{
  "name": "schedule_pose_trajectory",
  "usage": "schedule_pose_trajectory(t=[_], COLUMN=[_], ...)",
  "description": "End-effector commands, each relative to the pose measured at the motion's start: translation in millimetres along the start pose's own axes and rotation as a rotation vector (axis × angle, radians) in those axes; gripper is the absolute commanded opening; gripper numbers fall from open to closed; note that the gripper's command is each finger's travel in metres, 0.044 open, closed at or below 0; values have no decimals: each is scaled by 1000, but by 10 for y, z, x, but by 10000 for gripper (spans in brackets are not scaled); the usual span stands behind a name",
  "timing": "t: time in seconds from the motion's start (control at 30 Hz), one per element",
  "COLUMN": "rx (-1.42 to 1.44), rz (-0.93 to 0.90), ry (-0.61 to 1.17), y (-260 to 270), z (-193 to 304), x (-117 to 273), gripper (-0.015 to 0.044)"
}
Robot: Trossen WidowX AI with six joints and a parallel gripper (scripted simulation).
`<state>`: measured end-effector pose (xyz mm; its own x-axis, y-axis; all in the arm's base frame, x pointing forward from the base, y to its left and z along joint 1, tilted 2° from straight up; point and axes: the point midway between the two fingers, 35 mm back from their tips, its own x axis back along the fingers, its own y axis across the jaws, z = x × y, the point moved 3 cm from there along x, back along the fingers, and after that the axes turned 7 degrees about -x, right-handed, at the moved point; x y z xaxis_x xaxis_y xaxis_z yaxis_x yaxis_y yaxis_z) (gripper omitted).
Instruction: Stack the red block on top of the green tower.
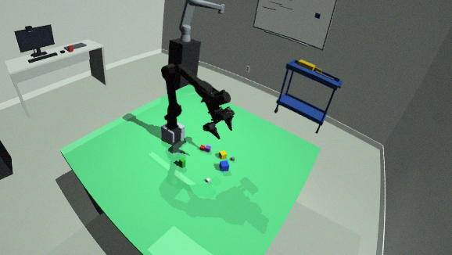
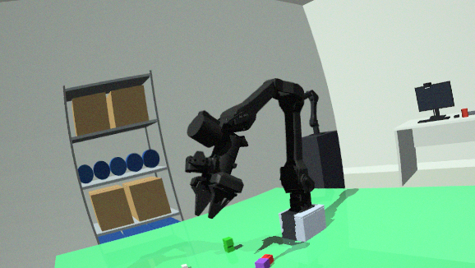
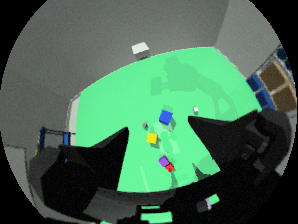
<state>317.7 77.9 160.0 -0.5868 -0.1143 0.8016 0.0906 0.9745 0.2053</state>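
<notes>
The red block (image 1: 202, 147) is a small plain cube (touching a purple block (image 1: 208, 148)) near the table's middle, not far from the arm base. The gripper (image 1: 220, 128) hangs above, jaws apart, holding nothing.

On my top feed I see a purple block (image 1: 208, 148), a yellow block (image 1: 223, 154) and a blue block (image 1: 224, 166) grouped on the green table (image 1: 117, 172), the yellow one just behind the blue. A tiny grey cube (image 1: 232, 159) sits beside the yellow block, and a small white cube (image 1: 208, 180) lies apart, nearer the camera. Off the table, a blue cart (image 1: 306, 91) carries a yellow box (image 1: 306, 64) on its top shelf. A whiteboard (image 1: 295, 19) hangs on the dark wall. A white desk (image 1: 51, 62) holds a monitor (image 1: 34, 39) and keyboard (image 1: 42, 58). My side feed shows a metal shelf (image 2: 123, 156) with brown boxes (image 2: 108, 108) and a row of blue discs (image 2: 119, 165).
</notes>
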Motion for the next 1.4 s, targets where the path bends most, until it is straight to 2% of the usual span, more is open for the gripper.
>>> schedule_pose_trajectory(t=[0.0,0.13,0.2,0.43,0.7,1.37], rx=[211,440,478,478,478,478], rz=[36,43,41,42,42,42], ry=[285,606,661,662,663,663], y=[-56,-180,-208,-301,-382,-437], z=[672,1382,1497,1503,1731,1870], x=[-229,-276,-263,-241,-544,-734], gripper=[440,440,440,440,440,440])
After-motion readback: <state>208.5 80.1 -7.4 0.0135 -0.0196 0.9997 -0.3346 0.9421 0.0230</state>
